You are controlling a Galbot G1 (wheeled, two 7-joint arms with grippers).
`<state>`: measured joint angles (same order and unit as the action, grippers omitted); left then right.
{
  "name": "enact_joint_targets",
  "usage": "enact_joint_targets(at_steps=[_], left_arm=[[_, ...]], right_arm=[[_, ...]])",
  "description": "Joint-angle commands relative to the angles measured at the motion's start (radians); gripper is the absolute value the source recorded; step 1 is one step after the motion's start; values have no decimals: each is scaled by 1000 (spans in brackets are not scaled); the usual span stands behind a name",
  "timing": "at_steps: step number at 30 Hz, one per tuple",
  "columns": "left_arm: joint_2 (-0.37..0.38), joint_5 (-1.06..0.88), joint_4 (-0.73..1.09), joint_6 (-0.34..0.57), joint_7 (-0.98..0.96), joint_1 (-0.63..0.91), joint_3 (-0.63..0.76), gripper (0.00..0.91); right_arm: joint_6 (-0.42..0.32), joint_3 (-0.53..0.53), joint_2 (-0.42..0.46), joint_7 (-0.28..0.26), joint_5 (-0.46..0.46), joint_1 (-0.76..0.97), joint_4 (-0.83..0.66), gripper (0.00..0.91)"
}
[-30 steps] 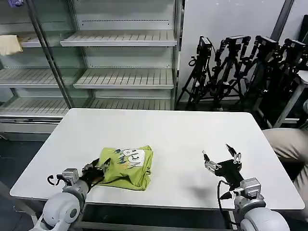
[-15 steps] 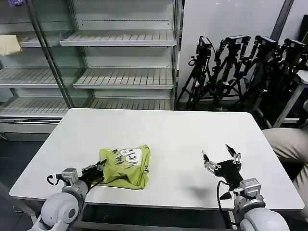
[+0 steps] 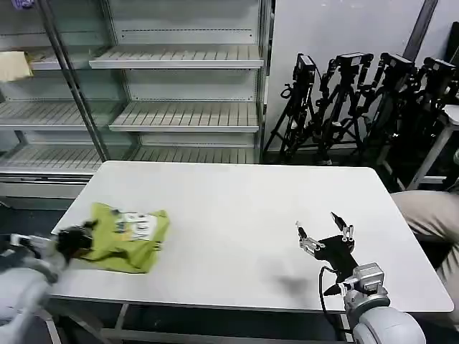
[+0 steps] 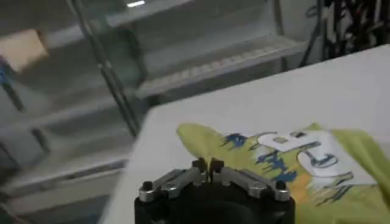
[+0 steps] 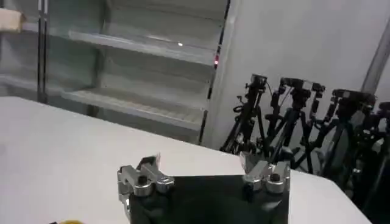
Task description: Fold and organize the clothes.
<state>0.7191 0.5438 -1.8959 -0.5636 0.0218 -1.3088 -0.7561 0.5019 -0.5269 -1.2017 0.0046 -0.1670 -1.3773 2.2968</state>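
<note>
Your left gripper [image 3: 84, 233] pinches the near edge of the folded lime-green shirt [image 3: 128, 237] at the white table's [image 3: 237, 208] left edge, its fingers closed on the fabric. Your right gripper [image 3: 324, 231] hangs over the table's right side, fingers spread wide, well apart from the shirt. Behind, shelving [image 3: 179, 79] and tripods [image 3: 358, 100] line the wall.

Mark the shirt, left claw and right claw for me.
shirt [image 3: 128, 238]: head view, middle of the folded green fabric.
left claw [image 4: 208, 165]: left wrist view, between the shut fingertips at the shirt's edge.
right claw [image 3: 321, 229]: head view, midway between the open fingertips.
</note>
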Motion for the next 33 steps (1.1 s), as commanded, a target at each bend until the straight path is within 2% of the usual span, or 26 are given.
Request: enact_joint_targets(at_steps=[1,3,4,7,9,10,12,15,18,24,27,33], left_arm=[[-240,-112,-75,-14,168,-147,-342,0],[-169,-110,-237,-14,119,-178,-278,0],[-141,-118,-259,-14,101,-184,-240,0],[-23,-197,-395,-14,-3,-182,-34,0],[83,-345,-488,-13,-91,-185,171,0],[100,-363,-493,-11,-93,-189,217,0],[199,-545,-565,16,-107,-185,381,0],[332,-669,-575,54,-91,-172,545,10],[402,-695,-489,56,-79,-111,643,10],[490,-643,-314,27,-92,74,742,10],[527,-556,-228,-13,-141,168,762,10],[553,-464,-80,-13,-222,285,754,10]], right_arm=[[-8,0,1,-1,-1,3,-3,907],[-9,-6,1,-1,-2,0,-4,907],[-10,-11,2,-2,-2,-3,-5,907],[-16,-25,8,-3,-3,-14,-6,907],[-18,-34,11,-3,-3,-25,-3,907],[-18,-38,12,-3,-3,-29,-1,907],[-19,-47,14,-3,-3,-43,5,907],[-16,-55,14,-2,-1,-50,7,907],[-13,-68,23,-2,-1,-57,11,907],[1,-83,35,0,-2,-47,20,907],[6,-87,37,1,-3,-40,20,907],[11,-114,46,-9,-14,-24,8,907]])
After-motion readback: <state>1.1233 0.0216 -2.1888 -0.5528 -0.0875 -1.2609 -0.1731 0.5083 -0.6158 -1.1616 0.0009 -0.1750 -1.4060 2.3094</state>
